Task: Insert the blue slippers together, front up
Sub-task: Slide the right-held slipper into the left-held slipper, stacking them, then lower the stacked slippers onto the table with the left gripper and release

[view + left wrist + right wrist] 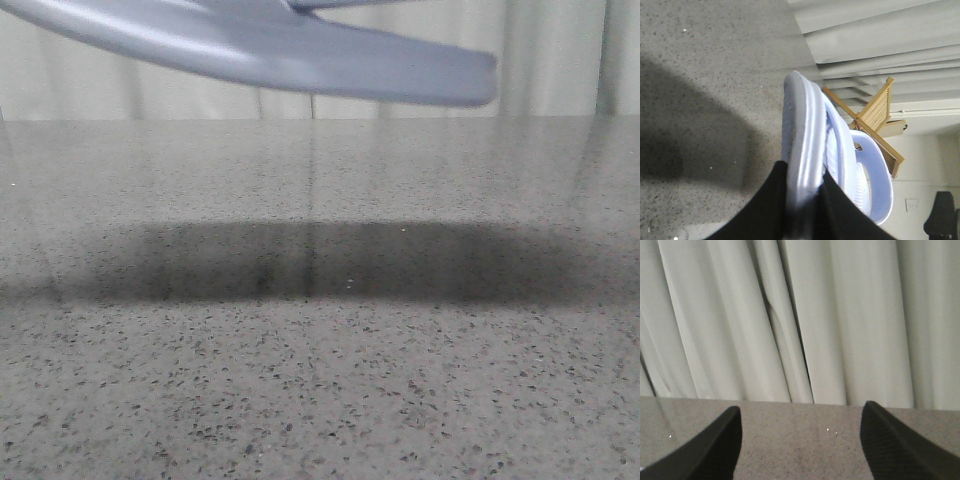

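The left gripper point(802, 200) is clamped on the edge of the blue slippers point(825, 160), which sit nested one in the other and hang in the air above the speckled desk point(320, 380). From the front, a pale sole point(300, 45) fills the top of the view over its dark shadow point(300, 262); which slipper it is seems unclear. The right gripper point(800, 450) is spread wide, holding nothing, facing curtains point(815, 315).
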{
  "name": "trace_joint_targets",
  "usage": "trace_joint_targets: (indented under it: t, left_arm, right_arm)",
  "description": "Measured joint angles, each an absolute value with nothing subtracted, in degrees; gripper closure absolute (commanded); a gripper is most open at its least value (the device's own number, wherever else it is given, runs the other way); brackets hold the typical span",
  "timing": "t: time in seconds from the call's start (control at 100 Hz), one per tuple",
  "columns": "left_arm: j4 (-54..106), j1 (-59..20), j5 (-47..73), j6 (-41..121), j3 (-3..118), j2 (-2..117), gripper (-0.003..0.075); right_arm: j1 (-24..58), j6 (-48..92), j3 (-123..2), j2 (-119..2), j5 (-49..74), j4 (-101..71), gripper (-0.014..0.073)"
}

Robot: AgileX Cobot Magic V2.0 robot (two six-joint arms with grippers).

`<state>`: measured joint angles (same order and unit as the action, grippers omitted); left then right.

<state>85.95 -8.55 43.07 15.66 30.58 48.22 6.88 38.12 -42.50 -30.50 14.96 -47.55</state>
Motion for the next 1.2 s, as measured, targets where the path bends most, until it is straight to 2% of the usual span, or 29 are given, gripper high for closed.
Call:
trace_joint_targets:
  t: [1.2]
  left_arm:
    - [86.02, -8.55, 39.93, 23.07, 30.58, 64.99, 0.0704]
  right_arm:
    - [6.88, 38.24, -42.5, -30.27, 16.65, -47.3, 0.0155]
